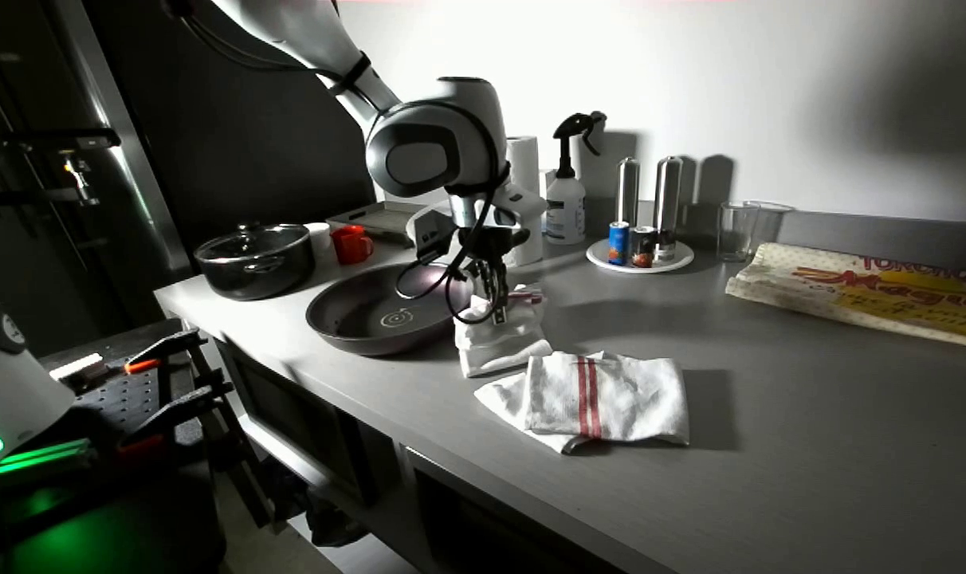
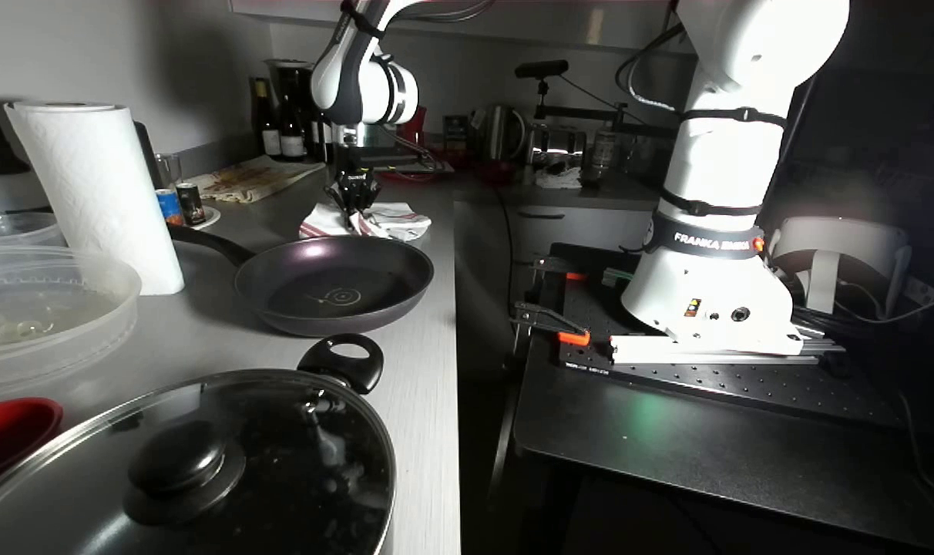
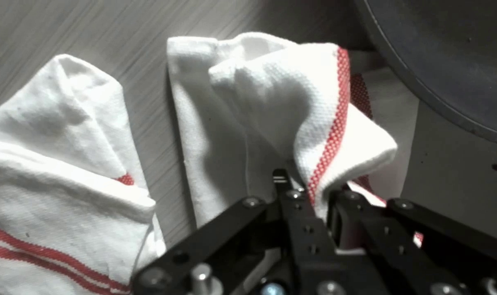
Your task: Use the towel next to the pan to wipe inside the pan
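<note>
Claw grips a raised fold of the white, red-striped towel. Rest of the towel lies on the counter, just beside the pan; contact with the pan cannot be told. Second towel, folded, lies near, away from the pan. Lidded pot stands on the pan's opposite side.

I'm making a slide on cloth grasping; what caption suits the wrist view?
Hand pinching a red-striped white towel beside the dark pan, another striped towel nearby.
</note>
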Robot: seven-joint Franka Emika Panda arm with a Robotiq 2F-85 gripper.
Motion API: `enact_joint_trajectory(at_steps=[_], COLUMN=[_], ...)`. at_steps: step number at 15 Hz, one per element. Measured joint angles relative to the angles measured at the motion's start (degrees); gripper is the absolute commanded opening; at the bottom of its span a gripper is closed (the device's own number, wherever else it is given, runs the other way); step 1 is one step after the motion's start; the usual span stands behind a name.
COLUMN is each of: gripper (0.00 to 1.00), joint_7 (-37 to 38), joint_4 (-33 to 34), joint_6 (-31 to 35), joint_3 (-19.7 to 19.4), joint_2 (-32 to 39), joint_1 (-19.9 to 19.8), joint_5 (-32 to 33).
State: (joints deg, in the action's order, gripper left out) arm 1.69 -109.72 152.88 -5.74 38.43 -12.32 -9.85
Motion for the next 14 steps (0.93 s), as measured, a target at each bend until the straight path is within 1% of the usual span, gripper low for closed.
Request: enact_joint_trajectory(at_steps=[1, 2, 4, 7, 9, 14], gripper=[0.44, 0.53, 0.66, 0.88, 1.0, 1.0], joint_7=[0.4, 0.6, 0.7, 0.7, 0.7, 0.7], joint_4=[0.3, 0.5, 0.7, 1.1, 1.3, 1.4], joint_6=[-0.2, -0.3, -0.5, -0.6, -0.6, -0.6], joint_3=[-0.1, -0.2, -0.2, -0.2, -0.2, -0.1], joint_2=[0.4, 0.8, 1.1, 1.1, 1.1, 0.5], joint_1=[0.3, 0.6, 0.8, 0.8, 0.8, 0.7], joint_5=[0.3, 0.6, 0.7, 0.7, 0.7, 0.6])
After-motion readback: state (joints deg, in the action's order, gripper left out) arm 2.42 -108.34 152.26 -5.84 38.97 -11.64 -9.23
